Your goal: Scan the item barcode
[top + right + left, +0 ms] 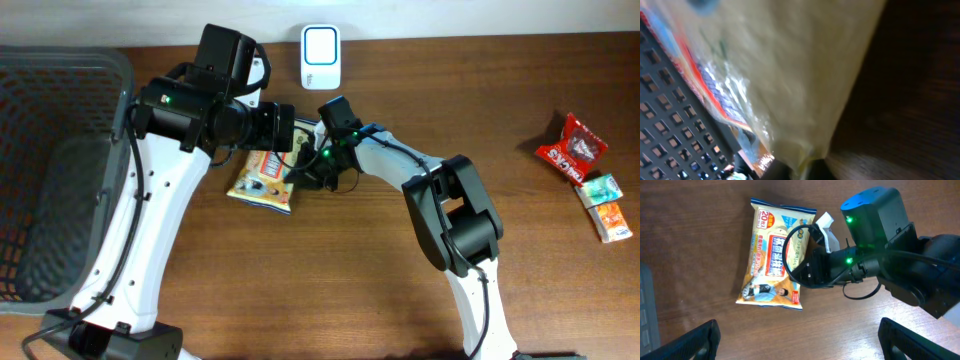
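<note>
left gripper (800, 342) spread above | right gripper (807, 267) pinching packet (772, 255) edge | scanner (320, 57) nearby, apart

- The left arm (150, 230) rises from its near-left base with the wrist bent rightward. The left pincer (799, 330) points down, jaws spread wide.
- The right arm (455, 215) stretches far and leftward. The right pincer (807, 272) is clamped closed.
</note>
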### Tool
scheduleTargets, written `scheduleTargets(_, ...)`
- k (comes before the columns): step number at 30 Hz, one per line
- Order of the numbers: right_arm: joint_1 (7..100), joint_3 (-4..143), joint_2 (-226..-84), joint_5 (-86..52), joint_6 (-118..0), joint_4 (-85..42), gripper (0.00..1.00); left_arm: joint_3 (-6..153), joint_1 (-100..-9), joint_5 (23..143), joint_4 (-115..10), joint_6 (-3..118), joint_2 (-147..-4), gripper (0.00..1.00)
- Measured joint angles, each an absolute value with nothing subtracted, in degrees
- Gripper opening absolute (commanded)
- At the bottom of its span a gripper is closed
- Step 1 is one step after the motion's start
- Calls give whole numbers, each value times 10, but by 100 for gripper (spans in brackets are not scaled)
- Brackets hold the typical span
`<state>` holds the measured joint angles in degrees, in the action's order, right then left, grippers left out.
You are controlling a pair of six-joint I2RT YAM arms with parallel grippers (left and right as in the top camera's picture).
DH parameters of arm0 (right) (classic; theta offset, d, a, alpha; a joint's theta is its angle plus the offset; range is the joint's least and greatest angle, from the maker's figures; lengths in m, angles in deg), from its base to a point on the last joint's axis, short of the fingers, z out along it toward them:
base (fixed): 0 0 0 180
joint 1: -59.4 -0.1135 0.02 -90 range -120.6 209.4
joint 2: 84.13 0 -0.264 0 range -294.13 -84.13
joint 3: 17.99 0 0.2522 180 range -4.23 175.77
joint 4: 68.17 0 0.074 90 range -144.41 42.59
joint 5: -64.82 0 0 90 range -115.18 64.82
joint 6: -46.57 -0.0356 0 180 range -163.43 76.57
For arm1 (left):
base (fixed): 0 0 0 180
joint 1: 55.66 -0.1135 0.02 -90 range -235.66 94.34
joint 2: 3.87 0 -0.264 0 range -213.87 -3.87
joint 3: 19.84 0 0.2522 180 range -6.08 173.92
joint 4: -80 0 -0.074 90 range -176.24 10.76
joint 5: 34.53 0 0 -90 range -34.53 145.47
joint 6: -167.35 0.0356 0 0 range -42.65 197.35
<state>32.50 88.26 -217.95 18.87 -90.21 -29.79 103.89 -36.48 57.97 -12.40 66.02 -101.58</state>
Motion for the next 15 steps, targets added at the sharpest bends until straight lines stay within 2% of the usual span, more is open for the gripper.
scheduleTargets(3,329,886,-2179,179,-874,-269,4,1039,-365,580,-124,660,-1016,99)
scheduleTargets(6,360,894,-2159,125,-824,-154,4,1039,-365,579,-124,660,-1016,99)
scheduleTargets(8,420,891,-2122,34,-757,-61,4,1039,-365,579,-124,660,-1016,99)
scheduleTargets(10,467,887,-2083,-34,-670,33,41,1039,-365,580,-124,660,-1016,99)
scheduleTargets(11,477,887,-2072,-46,-644,40,43,1039,-365,580,-124,660,-1016,99)
scheduleTargets(12,485,887,-2057,-62,-604,61,61,1039,-365,579,-124,660,-1016,99)
scheduleTargets(13,485,889,-2053,-77,-592,77,72,1039,-365,580,-124,660,-1016,99)
scheduleTargets(14,486,896,-2051,-103,-583,119,79,1039,-365,580,-124,660,-1016,99)
scheduleTargets(15,486,918,-2049,-135,-576,161,79,1039,-365,579,-124,660,-1016,99)
